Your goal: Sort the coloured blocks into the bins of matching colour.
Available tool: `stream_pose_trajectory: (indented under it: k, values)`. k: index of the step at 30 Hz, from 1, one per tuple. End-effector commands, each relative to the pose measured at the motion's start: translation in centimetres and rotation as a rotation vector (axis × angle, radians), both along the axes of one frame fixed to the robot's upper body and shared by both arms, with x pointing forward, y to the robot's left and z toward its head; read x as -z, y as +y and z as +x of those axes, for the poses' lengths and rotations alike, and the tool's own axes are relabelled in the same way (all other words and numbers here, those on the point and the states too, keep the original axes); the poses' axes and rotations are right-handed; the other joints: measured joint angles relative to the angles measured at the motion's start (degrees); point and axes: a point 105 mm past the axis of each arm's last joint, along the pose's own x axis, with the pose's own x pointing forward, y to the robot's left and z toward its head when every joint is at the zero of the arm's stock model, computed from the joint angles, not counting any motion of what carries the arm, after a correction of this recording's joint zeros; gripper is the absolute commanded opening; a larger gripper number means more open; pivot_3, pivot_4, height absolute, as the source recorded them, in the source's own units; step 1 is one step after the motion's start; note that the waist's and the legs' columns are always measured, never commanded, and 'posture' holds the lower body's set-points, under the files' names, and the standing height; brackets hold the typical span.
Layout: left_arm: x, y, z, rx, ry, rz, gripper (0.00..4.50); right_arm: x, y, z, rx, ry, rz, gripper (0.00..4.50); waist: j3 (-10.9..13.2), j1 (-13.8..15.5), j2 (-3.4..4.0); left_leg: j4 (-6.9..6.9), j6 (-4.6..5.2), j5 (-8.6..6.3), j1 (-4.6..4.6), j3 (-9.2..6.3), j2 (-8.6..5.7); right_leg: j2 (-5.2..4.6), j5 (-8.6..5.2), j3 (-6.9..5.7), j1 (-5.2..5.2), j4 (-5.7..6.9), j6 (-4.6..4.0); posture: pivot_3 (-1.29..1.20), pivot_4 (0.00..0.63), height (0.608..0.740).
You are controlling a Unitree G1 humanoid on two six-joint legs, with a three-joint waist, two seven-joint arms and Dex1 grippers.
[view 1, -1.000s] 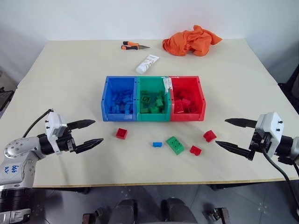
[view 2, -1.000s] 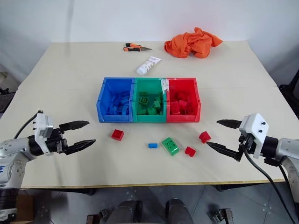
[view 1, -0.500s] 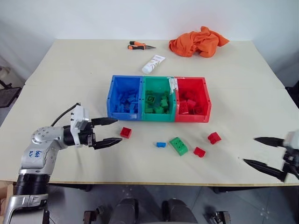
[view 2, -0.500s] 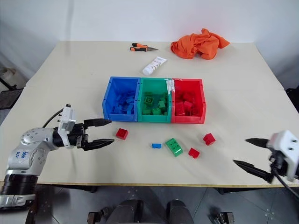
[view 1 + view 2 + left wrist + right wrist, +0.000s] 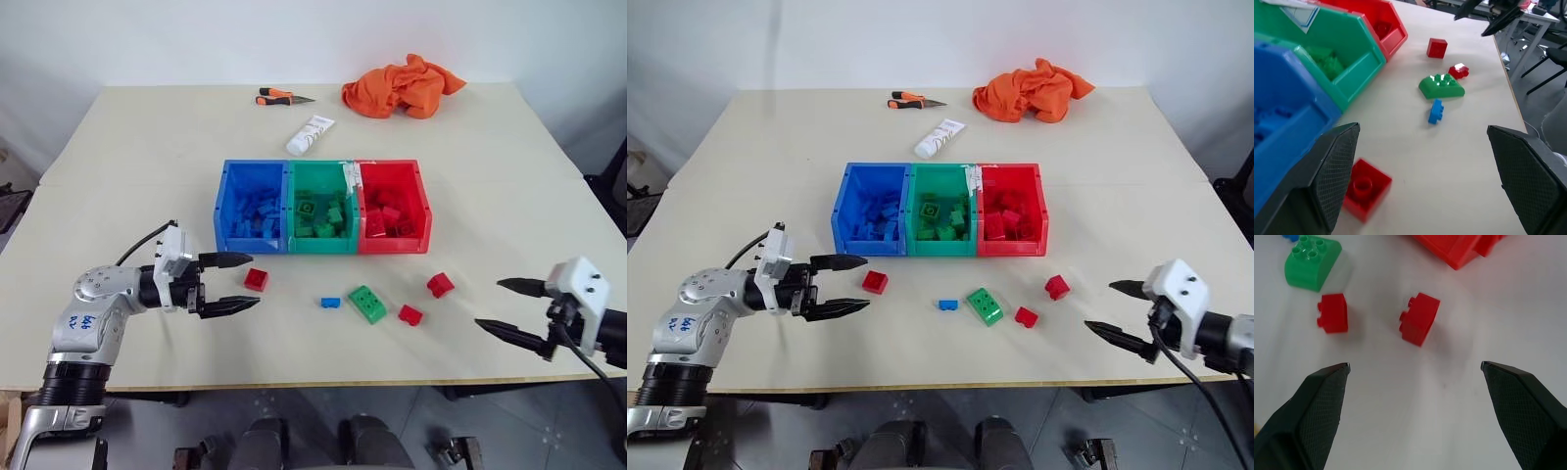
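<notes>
— Five loose blocks lie on the table (image 5: 137,157) in front of the bins (image 5: 321,208), and we hold none of them. Why are our arms set this way?

— We read it as a reach from both sides. Our left gripper (image 5: 241,282) hovers low with its fingers spread and empty, aimed at the red block (image 5: 256,279) just beside its tips. Our right gripper (image 5: 509,305) hangs near the table's edge, fingers parted and holding nothing, pointed toward the two red blocks on its side.

— Which two?

— The larger red block (image 5: 440,285) nearer the red bin (image 5: 393,208), and the smaller red block (image 5: 410,315) beside the green block (image 5: 367,304).

— How do the pieces look?

— Small, studded and glossy. The green one is longest, with a rounded end; the blue block (image 5: 330,303) is the tiniest, lying just left of it. The blue bin (image 5: 252,208), green bin (image 5: 322,208) and red bin, joined in one row, each already hold bricks of matching colour.

— So, our judgement?

— Mostly sorted; the red block by our right fingers seems the likeliest next pick.
</notes>
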Motion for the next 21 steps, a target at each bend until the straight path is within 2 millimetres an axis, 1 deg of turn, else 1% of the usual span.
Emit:
stream_pose_trajectory:
  k: [1, 6, 11, 14, 15, 18, 21]
  values:
    - [-0.9, 0.0, -0.7, 0.006, -0.048, 0.004, 4.38, 1.2, 0.6, 1.5, 0.015, 0.003, 0.034, 4.5, 0.0, 0.0, 0.0, 0.01, 0.0, 0.0, -0.03, 0.0, 0.0, 0.0, 0.0, 0.0, -0.01, -0.02, 0.01, 0.0, 0.15, 0.74]
    - [-0.7, 0.0, -1.5, -0.022, -0.04, -0.002, 4.38, 2.3, 1.8, 3.0, 0.005, 0.007, 0.073, 4.5, 0.0, 0.2, 0.01, 0.01, -0.01, -0.01, -0.06, -0.03, 0.0, -0.01, 0.0, -0.03, -0.06, 0.01, 0.01, 0.0, 0.15, 0.74]
    - [-0.6, -0.1, -1.8, -0.037, -0.034, -0.002, 4.38, 3.6, 2.7, 3.9, 0.0, 0.035, 0.081, 4.5, 0.0, 0.0, 0.01, 0.04, 0.0, -0.01, -0.06, -0.02, 0.0, -0.01, 0.0, -0.03, -0.05, 0.02, 0.01, 0.0, 0.15, 0.74]
    - [-0.5, -0.2, -1.8, -0.04, -0.035, 0.0, 4.5, 3.9, 2.7, 4.2, 0.034, 0.05, 0.1, 3.98, 0.0, 0.0, 0.02, 0.04, -0.01, -0.01, -0.04, -0.03, 0.0, -0.01, 0.0, -0.04, -0.07, 0.08, 0.01, 0.0, 0.15, 0.74]
    - [-0.5, -0.2, -1.7, -0.04, -0.035, 0.002, 4.5, 3.9, 2.7, 4.3, 0.043, 0.048, 0.112, 3.71, 0.0, 0.0, 0.02, 0.05, -0.01, -0.01, -0.05, -0.03, 0.0, -0.01, 0.0, -0.04, -0.06, 0.08, 0.01, 0.0, 0.15, 0.74]
    - [-0.4, -0.2, -1.6, -0.04, -0.034, 0.003, 4.5, 3.5, 2.8, 4.5, 0.062, 0.02, 0.124, 2.67, 0.0, 0.0, 0.02, 0.04, -0.01, -0.01, -0.04, -0.02, 0.0, -0.01, 0.0, -0.04, -0.06, 0.08, 0.01, 0.0, 0.15, 0.74]
    - [-0.4, -0.2, -1.6, -0.038, -0.035, 0.004, 4.5, 2.5, 3.2, 4.2, 0.05, -0.017, 0.14, 1.69, 0.0, 0.0, 0.02, 0.04, -0.01, -0.01, -0.05, -0.02, 0.0, -0.01, 0.0, -0.04, -0.06, 0.08, 0.01, 0.0, 0.15, 0.74]
